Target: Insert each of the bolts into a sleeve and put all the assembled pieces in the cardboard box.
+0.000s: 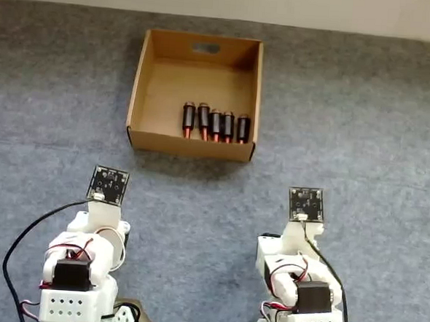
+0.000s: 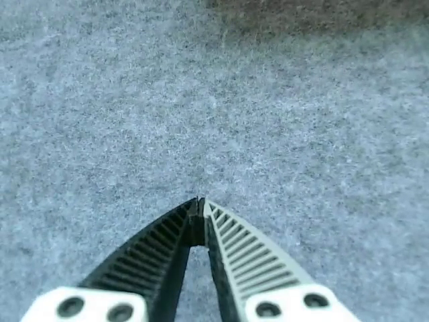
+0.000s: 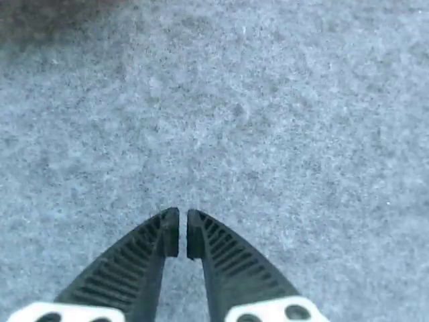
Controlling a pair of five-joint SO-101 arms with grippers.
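Left gripper [image 2: 200,204] and right gripper [image 3: 182,231] closed, empty; overhead, seemingly five assembled pieces [image 1: 216,123] boxed.

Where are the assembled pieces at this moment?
In the high view, the five assembled pieces lie side by side inside the cardboard box, in its right half, close to its near wall.
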